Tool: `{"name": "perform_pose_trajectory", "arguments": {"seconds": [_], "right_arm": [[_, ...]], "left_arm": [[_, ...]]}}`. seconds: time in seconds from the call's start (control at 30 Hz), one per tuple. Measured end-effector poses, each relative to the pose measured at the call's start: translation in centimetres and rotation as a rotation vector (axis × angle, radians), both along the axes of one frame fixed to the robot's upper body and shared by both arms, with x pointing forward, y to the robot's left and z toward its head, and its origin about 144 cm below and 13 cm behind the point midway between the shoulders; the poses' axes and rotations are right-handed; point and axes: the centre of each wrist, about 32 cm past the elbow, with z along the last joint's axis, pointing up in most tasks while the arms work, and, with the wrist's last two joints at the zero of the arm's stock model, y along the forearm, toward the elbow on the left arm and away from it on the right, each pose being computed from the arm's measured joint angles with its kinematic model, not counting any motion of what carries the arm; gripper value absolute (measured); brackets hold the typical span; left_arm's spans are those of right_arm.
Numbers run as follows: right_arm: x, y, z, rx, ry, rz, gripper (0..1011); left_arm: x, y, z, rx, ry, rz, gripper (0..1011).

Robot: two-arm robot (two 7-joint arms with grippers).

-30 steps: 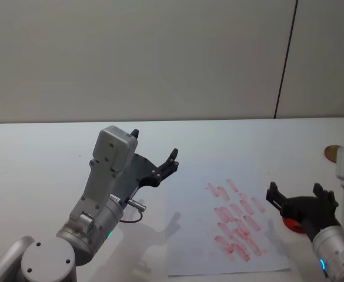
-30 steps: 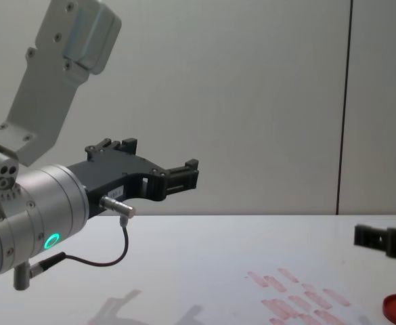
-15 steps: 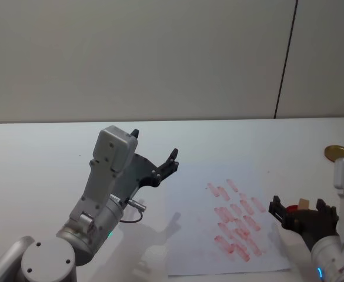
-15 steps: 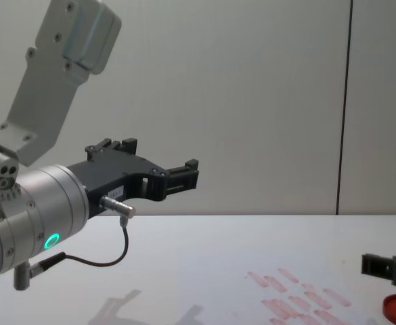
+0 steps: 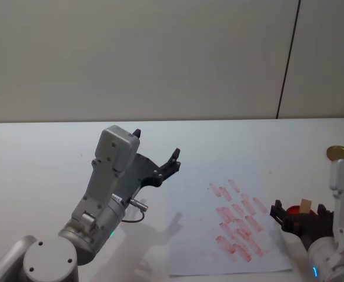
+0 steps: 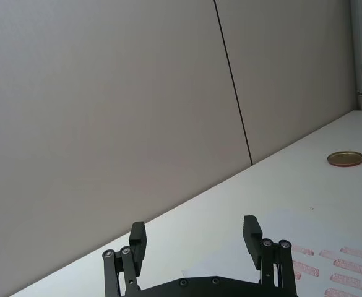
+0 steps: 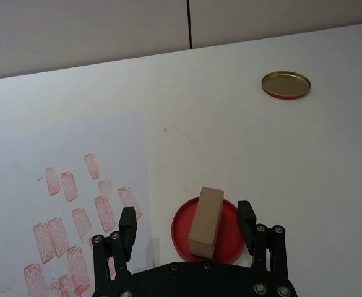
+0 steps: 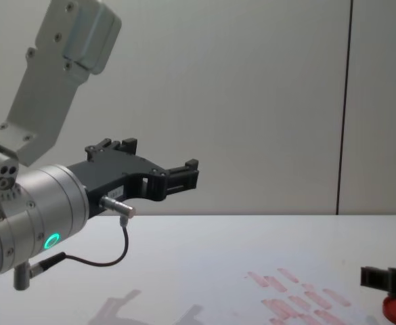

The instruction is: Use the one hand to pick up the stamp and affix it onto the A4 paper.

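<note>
**Pre-grasp on stamp, not yet gripped**

- Stamp (image 7: 206, 221): tan wood block sitting on the red ink pad (image 7: 182, 230), on the table (image 7: 329, 161) just off the right edge of the A4 paper (image 7: 63, 145).
- Right gripper (image 7: 187, 216): released, jaws spread. In the right wrist view the 2 fingers flank the block with a gap on each side, no contact. In the chest view it sits low, near pad level.
- Paper carries rows of red stamp marks (image 5: 237, 218). Bare area is on the robot's-left half and at the far edge.
- Gold lid (image 7: 285, 84) is well apart, behind the pad. Not in the way.
- Left gripper (image 5: 156, 145): raised off the table left of the paper, fingers apart, holding nothing. Idle.

My read: step 1 of 2, approach done, grasp pending. Next move needs a short advance so the fingers straddle the block, then clamp its 2 long faces, lift straight off the pad, carry left over the paper and press flat on bare sheet.
</note>
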Motion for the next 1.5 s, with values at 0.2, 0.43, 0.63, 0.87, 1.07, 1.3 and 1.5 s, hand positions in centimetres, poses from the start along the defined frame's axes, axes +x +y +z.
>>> {"name": "perform_pose_trajectory", "arguments": {"seconds": [0.2,0.43,0.63,0.87,1.07,1.3,1.5], "right_arm": [[0.19,0.27,-0.12,-0.004,0.016,-0.013,884],[0.23,0.46,-0.18,-0.015,0.029,-0.03,687],[0.17,0.55,-0.23,-0.031,0.042,-0.053,485],[0.09,0.6,-0.19,-0.044,0.051,-0.072,264],[0.04,0.64,-0.17,-0.051,0.056,-0.083,216],[0.02,0.65,-0.15,-0.055,0.059,-0.088,216],[0.01,0.65,-0.14,-0.057,0.06,-0.092,214]], "left_arm": [[0.0,0.0,0.0,0.0,0.0,0.0,993],[0.0,0.0,0.0,0.0,0.0,0.0,993],[0.0,0.0,0.0,0.0,0.0,0.0,993],[0.0,0.0,0.0,0.0,0.0,0.0,993],[0.0,0.0,0.0,0.0,0.0,0.0,993],[0.0,0.0,0.0,0.0,0.0,0.0,993],[0.0,0.0,0.0,0.0,0.0,0.0,993]]}}
